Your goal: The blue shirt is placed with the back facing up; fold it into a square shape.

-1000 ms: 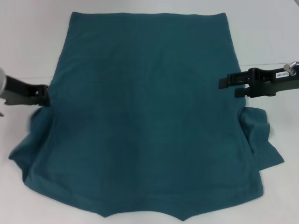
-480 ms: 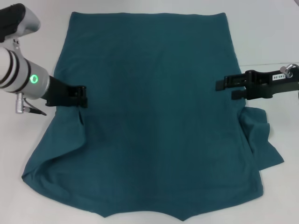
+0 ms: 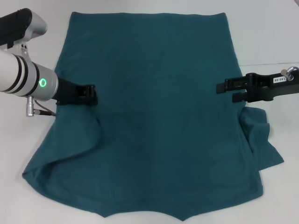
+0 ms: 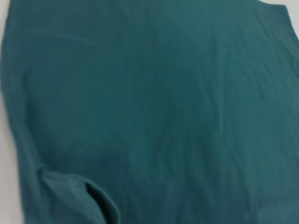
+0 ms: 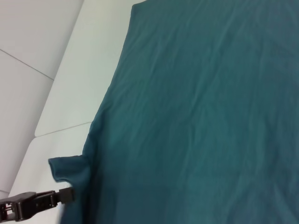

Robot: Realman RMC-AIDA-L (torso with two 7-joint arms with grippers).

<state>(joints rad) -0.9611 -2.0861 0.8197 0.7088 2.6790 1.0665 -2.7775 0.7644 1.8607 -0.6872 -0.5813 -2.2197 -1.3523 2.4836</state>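
White table all around, with a faint seam line running across it behind the right arm. The shirt is spread flat on it, plain side up, taking up most of the head view, hem toward the far end and the neck end toward the robot.

Left gripper sits over the shirt's left edge, about halfway down its length. Its fingers look pressed together, and a ridge of cloth runs from them down toward the shirt's left sleeve, so I'd guess it has the edge pinched, but I can't tell for sure. Right gripper is over the shirt's right edge at about the same height. There I can make out 2 dark prongs one above the other, and they're open, not gripping cloth, just hovering. The right sleeve is bunched up just below that gripper.

Handling-wise: this looks like soft, light knit, zero stiffness. It'll droop and drag wherever it isn't held, and it probably wrinkles instead of sliding cleanly. Best bet is pinching right at the side edges, both at matching height, so each side flap folds inward as a straight line. Grabbing mid-panel would likely just tent it up.
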